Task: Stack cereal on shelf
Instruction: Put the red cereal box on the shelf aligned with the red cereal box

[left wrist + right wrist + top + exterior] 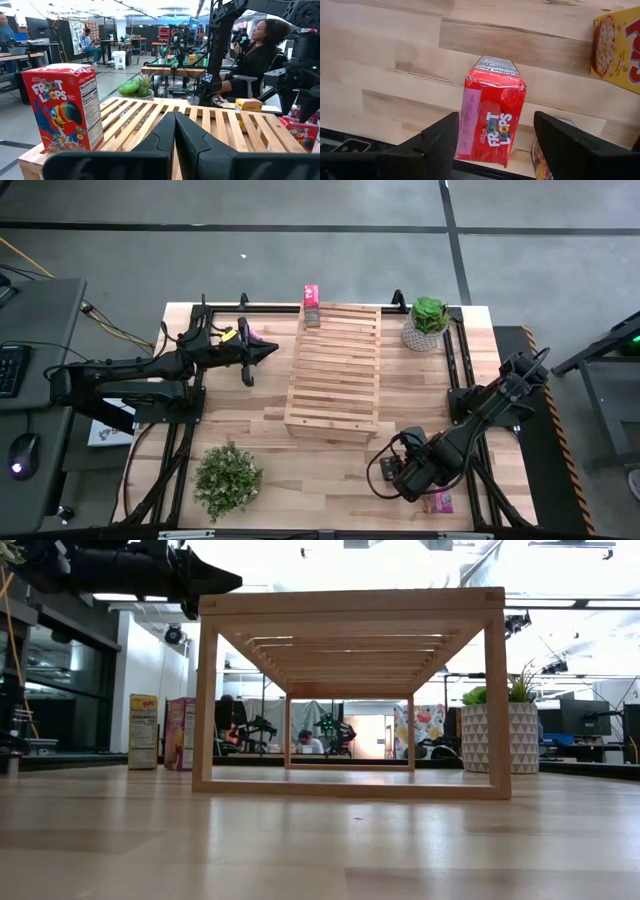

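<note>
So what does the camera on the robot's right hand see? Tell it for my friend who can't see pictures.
A red Froot Loops box lies on the wooden table, right between the right gripper's two open dark fingers, which are not touching it. A yellow cereal box peeks in at the picture's edge.

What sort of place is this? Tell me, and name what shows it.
Probably a robotics lab or open workshop: a bare grey floor around the table, rows of desks with monitors beyond it, and people seated at workstations.
</note>
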Robot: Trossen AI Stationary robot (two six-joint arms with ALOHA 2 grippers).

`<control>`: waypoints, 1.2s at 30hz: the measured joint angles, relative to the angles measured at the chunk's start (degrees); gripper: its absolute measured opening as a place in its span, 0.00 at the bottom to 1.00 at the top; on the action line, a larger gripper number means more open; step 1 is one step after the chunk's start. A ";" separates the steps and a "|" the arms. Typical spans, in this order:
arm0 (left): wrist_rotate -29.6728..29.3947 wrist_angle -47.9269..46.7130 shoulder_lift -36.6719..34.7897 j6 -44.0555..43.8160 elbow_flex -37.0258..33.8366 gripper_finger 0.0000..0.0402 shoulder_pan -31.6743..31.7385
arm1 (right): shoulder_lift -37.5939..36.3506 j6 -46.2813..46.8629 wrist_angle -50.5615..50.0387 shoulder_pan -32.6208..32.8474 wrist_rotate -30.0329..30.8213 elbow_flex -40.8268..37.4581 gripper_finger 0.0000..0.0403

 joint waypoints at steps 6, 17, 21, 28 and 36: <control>-0.01 0.00 0.00 0.01 0.00 0.01 0.00 | 0.00 0.48 0.32 0.02 2.19 0.00 0.62; -0.03 0.02 0.00 0.02 0.00 0.01 0.00 | 4.13 -0.61 0.11 -0.06 -2.41 0.00 0.62; -0.04 0.28 0.00 0.02 0.00 0.01 0.00 | 4.83 -3.03 0.70 -0.12 -1.23 0.00 0.62; -0.04 0.39 0.00 0.02 0.00 0.01 0.00 | 4.85 -4.29 0.70 -0.12 1.24 0.00 0.62; -0.04 0.39 0.00 0.02 0.00 0.01 0.00 | 5.25 -4.23 0.69 -0.12 2.33 0.00 0.62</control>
